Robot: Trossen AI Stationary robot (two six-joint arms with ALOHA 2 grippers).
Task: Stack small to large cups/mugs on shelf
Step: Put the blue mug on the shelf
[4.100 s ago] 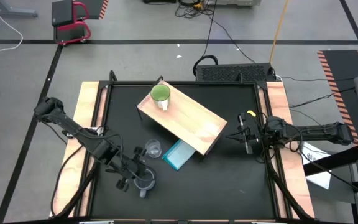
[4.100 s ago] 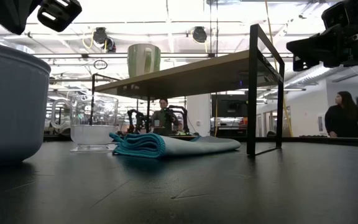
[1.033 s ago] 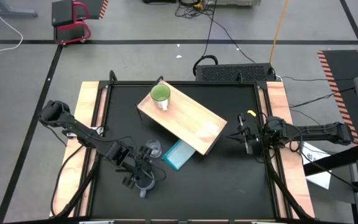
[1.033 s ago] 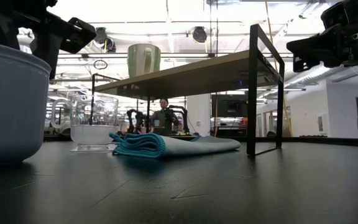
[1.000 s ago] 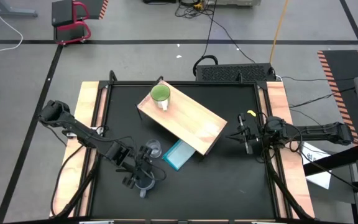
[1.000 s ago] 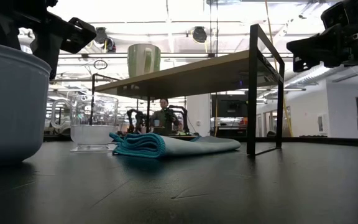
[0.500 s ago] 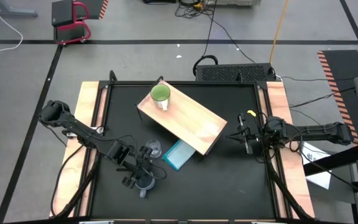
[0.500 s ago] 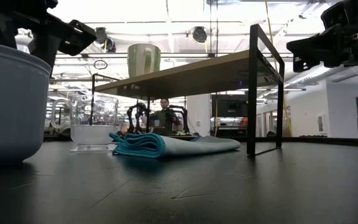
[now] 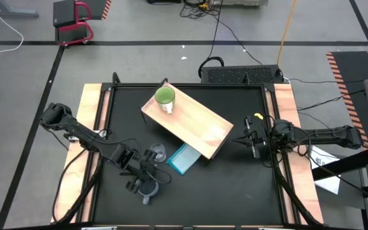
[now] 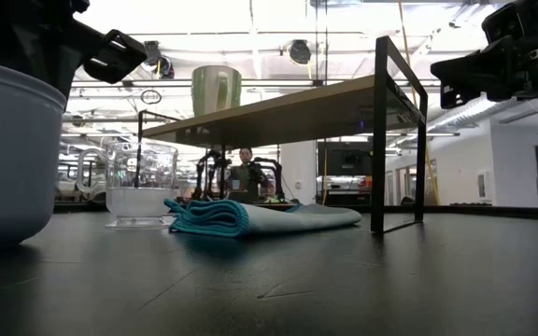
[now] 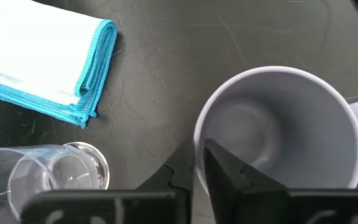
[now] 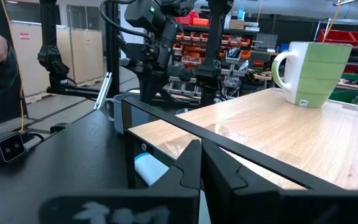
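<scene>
The left gripper (image 9: 144, 180) hangs over the grey-blue mug (image 9: 148, 189) near the front of the black table (image 9: 235, 191), its fingers apart and straddling the mug's wall: in the left wrist view one dark finger (image 11: 225, 171) reaches down inside the grey-blue mug (image 11: 278, 127), against its inner wall, and the other stands just outside the rim. The mug stands upright on the tabletop, its handle pointing away from the clear glass cup (image 11: 48, 171), which stands upright just beside it. A folded light-blue cloth (image 9: 184, 158) lies flat near the glass cup, partly under the edge of the wooden shelf (image 9: 193, 121). The lime-green mug with the white handle (image 9: 165, 98) stands upright on the shelf's far left end. The right gripper (image 9: 252, 142) waits in the air off the shelf's right end, its fingers closed together on nothing. Across the room, behind the table, a person (image 10: 246, 173) is seen in the low view.
</scene>
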